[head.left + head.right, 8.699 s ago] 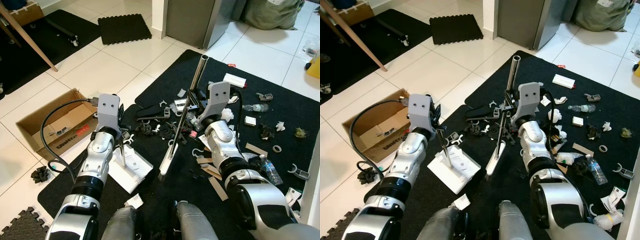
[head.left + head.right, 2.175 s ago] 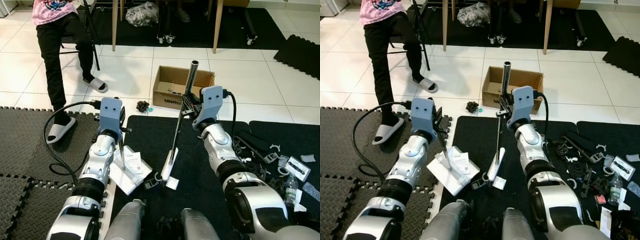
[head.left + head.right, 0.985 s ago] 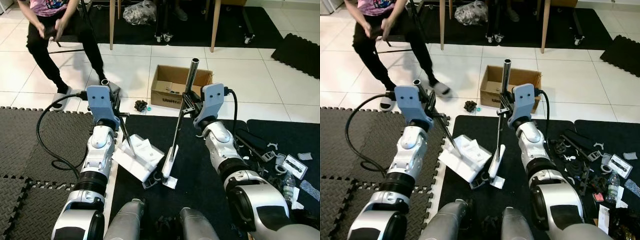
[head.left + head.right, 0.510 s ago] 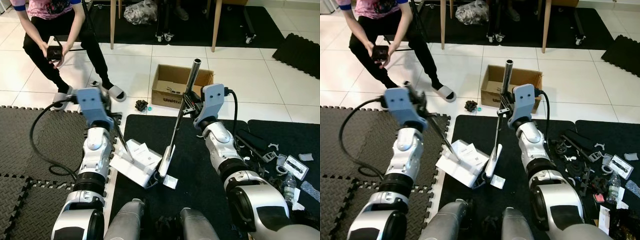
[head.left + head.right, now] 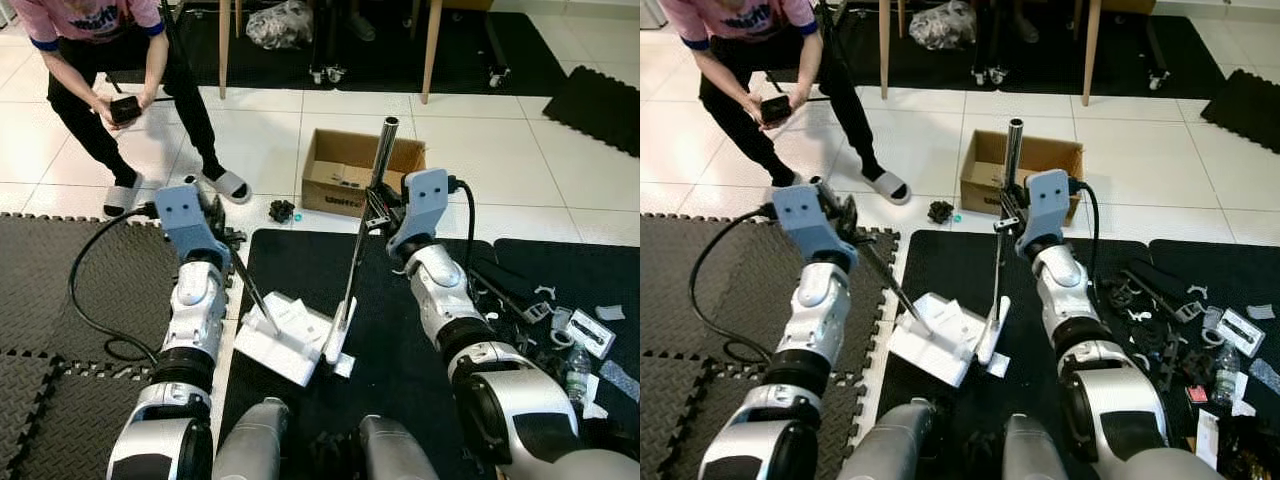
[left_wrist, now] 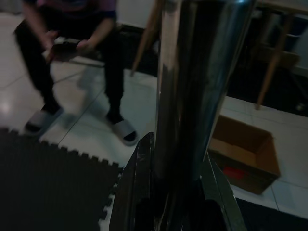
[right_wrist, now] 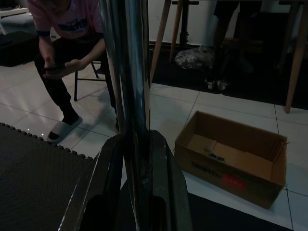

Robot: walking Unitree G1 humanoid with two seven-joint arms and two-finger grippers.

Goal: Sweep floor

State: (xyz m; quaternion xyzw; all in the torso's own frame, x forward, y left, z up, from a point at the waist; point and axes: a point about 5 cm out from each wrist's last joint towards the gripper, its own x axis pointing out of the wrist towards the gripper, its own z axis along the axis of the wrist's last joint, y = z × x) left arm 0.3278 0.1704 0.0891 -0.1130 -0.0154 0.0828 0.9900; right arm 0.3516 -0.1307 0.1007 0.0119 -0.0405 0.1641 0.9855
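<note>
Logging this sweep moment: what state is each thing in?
Left gripper: shut on dustpan handle.
Right gripper: shut on broom handle.
Dustpan: on black mat, tilted.
Broom: head against the dustpan.
Cardboard box: open.
Person: seated, holding a dark device.

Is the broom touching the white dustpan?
Touching. In the right eye view the broom head presses against the edge of the dustpan on the black mat, with no gap between them.

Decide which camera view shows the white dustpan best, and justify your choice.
The right eye view: the white dustpan lies whole on the black mat, its pole running up to the left gripper. The left eye view shows it similarly. The left wrist view gives just its shiny pole close up.
</note>
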